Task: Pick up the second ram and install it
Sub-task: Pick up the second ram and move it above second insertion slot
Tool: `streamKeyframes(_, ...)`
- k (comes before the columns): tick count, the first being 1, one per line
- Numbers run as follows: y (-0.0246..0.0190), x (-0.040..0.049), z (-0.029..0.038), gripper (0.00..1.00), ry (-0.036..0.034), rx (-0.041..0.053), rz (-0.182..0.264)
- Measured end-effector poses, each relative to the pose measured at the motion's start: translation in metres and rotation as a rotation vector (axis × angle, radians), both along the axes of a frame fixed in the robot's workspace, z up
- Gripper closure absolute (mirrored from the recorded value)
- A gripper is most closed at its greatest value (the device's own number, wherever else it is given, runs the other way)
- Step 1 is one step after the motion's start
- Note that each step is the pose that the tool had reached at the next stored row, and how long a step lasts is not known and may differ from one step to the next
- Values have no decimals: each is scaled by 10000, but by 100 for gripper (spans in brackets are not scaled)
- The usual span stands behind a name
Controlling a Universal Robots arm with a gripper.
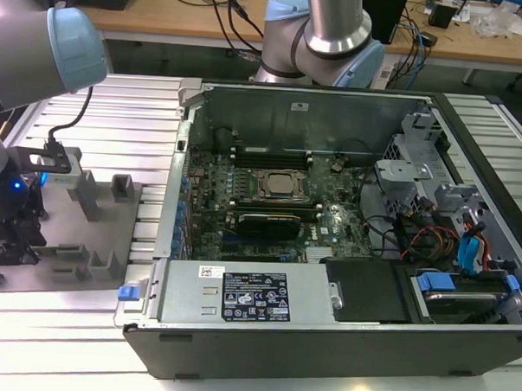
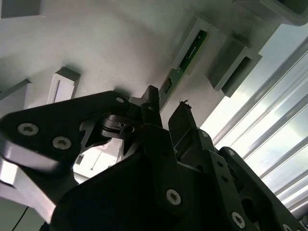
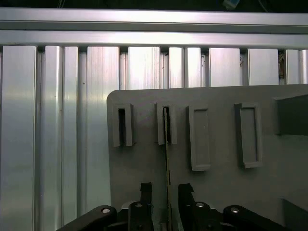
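The second ram (image 3: 167, 144) stands on its edge in a slotted holder (image 3: 166, 126) on the grey fixture plate (image 3: 221, 192). In the second wrist view its green board (image 2: 186, 58) runs down from the holder toward the fingers. My gripper (image 3: 166, 196) is open and straddles the stick's near end. One black finger (image 3: 146, 192) is on each side, with a small gap to the board. In the exterior view the gripper (image 1: 4, 236) hangs over the fixture plate (image 1: 76, 257) at the exterior view's left, beside the open computer case (image 1: 328, 250).
More empty holders (image 3: 199, 139) stand in a row on the plate, and ribbed aluminium table slats (image 3: 57, 134) surround it. Inside the case lie the motherboard (image 1: 329, 224), the processor socket (image 1: 279, 183), a black card (image 1: 264, 223), the power supply (image 1: 248, 294) and cables (image 1: 432, 238).
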State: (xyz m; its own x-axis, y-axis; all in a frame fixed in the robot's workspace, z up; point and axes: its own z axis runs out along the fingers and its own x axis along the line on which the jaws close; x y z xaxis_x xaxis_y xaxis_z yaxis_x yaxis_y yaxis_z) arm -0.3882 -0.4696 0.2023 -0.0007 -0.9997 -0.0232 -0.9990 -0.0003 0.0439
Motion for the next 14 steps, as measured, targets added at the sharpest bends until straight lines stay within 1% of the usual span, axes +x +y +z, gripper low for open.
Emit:
streamKeyframes(1, 0, 0, 0, 65, 0, 0, 0)
streamKeyframes(2, 0, 0, -1, 72, 0, 0, 0)
streamKeyframes(3, 0, 0, -1, 87, 0, -1, -1)
streamKeyframes(14, 0, 0, -7, 87, 0, 0, 0)
